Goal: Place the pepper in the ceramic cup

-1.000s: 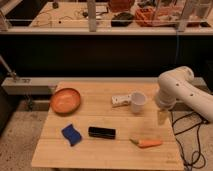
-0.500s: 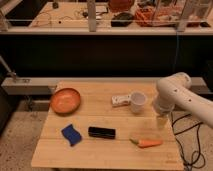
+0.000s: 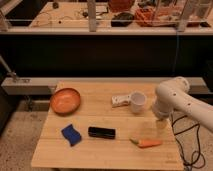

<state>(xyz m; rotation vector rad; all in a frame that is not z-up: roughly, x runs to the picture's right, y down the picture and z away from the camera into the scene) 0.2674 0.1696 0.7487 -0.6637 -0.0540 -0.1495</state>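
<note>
A light wooden table (image 3: 100,156) seen from above and in front, with a dark shelf unit behind it. A white robot arm (image 3: 173,96) reaches in from the right side. Its gripper (image 3: 161,123) points down over the table's right part, between the ceramic cup and the pepper, a little above the wood. The pincer is spread wide and has hold of nothing.

The pepper (image 3: 148,143), orange with a green stem end pointing left, lies flat near the table's near right edge, just nearer than the gripper and slightly left of it. The ceramic cup (image 3: 138,100), plain white and upright, stands farther back, left of the arm, with a flat white block (image 3: 119,101) touching or just beside it on its left. An orange bowl (image 3: 65,100) sits at the far left, a blue sponge (image 3: 71,134) at the near left, and a black oblong object (image 3: 101,132) near the middle.

The step in hand looks like the approach for picking up the pepper, which is not yet grasped. The next move likely calls for bringing the fingers across the pepper's narrow width, lowering, and closing.
</note>
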